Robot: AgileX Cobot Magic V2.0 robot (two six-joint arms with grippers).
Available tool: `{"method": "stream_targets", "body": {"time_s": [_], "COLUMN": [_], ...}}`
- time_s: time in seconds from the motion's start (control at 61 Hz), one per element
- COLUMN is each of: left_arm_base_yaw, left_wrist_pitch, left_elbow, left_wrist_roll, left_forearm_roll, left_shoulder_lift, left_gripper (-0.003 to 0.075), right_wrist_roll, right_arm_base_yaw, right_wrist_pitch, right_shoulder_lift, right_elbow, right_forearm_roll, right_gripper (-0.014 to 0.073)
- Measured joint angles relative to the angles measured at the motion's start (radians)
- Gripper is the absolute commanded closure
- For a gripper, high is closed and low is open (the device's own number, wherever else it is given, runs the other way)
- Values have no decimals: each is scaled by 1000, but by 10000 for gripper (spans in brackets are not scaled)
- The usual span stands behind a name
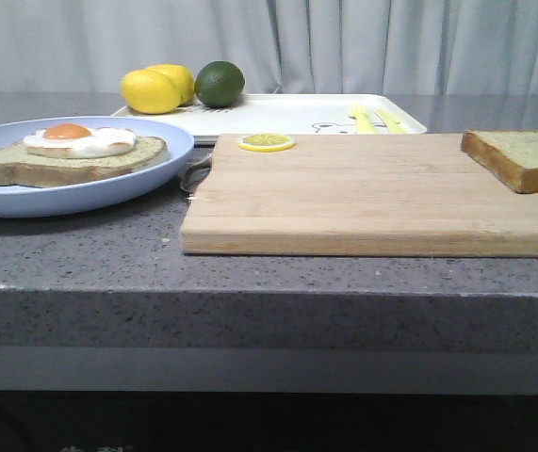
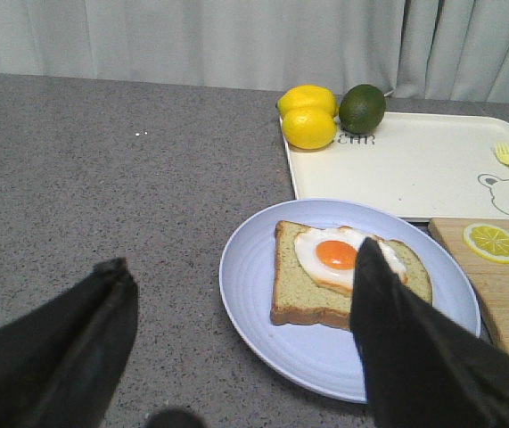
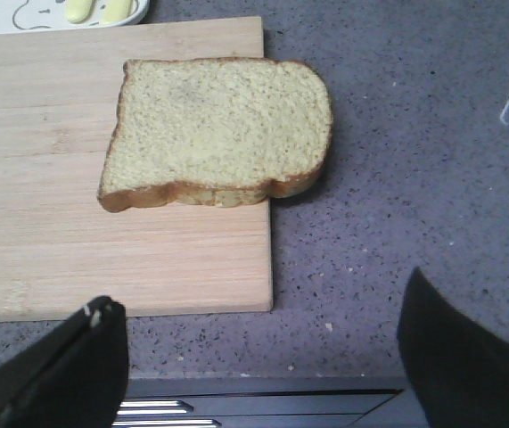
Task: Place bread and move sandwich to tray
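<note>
Left gripper [image 2: 236,357] fingers wide apart, empty; egg-topped slice [image 2: 348,276] on blue plate [image 2: 263,330] just ahead of fingertips. Right gripper [image 3: 263,357] spread too, bread [image 3: 218,129] ahead, overhanging cutting board [image 3: 76,241] edge. I'd grab that overhang by crust, lightly. Tray [image 1: 278,115] beyond board. Speckled grey counter [image 1: 108,254], pale curtain [image 1: 344,42] behind.
</note>
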Motion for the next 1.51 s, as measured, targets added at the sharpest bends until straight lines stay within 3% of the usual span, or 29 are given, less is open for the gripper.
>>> {"method": "stream_targets", "body": {"time_s": [0.229,0.59,0.688,0.901,1.18,1.311,1.507], "left_arm_base_yaw": [0,-5,-34,-148,-196,-196,-196], "left_wrist_pitch": [0,0,0,0,0,0,-4], "left_elbow": [0,0,0,0,0,0,0], "left_wrist_roll": [0,10,18,24,26,26,26], "left_forearm_roll": [0,13,13,31,65,65,65], "left_shoulder_lift": [0,0,0,0,0,0,0], "left_gripper": [250,245,246,246,246,246,246], "right_wrist_roll": [0,-35,-44,-105,-374,-470,-534], "right_arm_base_yaw": [0,-1,-22,-210,-565,-623,-630], "right_wrist_pitch": [21,351,373,390,438,447,439], "right_shoulder_lift": [24,359,436,504,619,712,834], "right_elbow": [-26,-303,-347,-367,-371,-371,-371], "right_forearm_roll": [18,63,68,147,571,699,741], "right_gripper": [-31,-31,-31,34,67,67,67]}}
